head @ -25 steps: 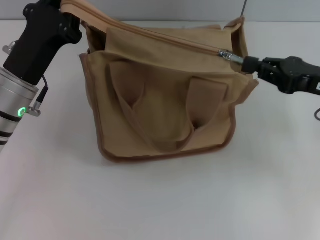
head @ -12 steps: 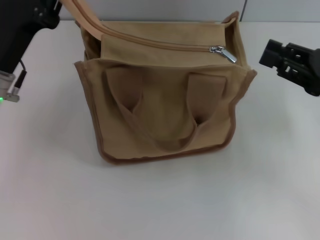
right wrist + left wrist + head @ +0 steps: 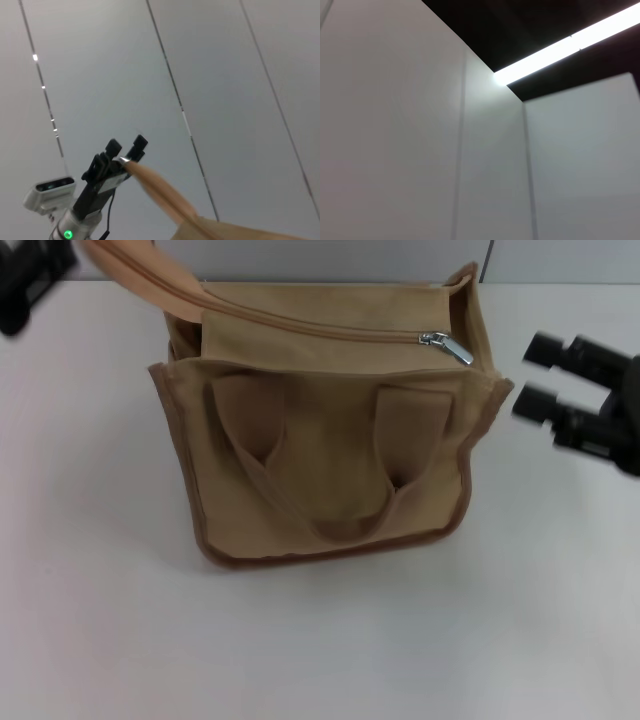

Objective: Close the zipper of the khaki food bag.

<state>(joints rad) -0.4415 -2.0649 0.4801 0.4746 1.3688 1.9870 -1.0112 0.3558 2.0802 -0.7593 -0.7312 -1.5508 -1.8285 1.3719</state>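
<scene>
The khaki food bag (image 3: 330,460) stands in the middle of the white table in the head view, handles hanging down its front. The zipper (image 3: 310,328) runs along its top, and the silver pull tab (image 3: 446,344) lies at the right end. My right gripper (image 3: 537,375) is open and empty, just right of the bag. My left gripper (image 3: 30,280) is at the far left top corner. In the right wrist view the left gripper (image 3: 127,145) shows its fingertips apart, with the end of the bag's tan strip (image 3: 155,190) reaching between them. The strip (image 3: 140,275) rises blurred from the bag's left corner.
The white table (image 3: 320,640) surrounds the bag. A grey wall runs behind the table's far edge. The left wrist view shows only wall panels and a ceiling light.
My right gripper let go of the pull tab, drew back to the right and now shows spread fingers. My left gripper moved up and left, nearly out of view. The bag settled upright.
</scene>
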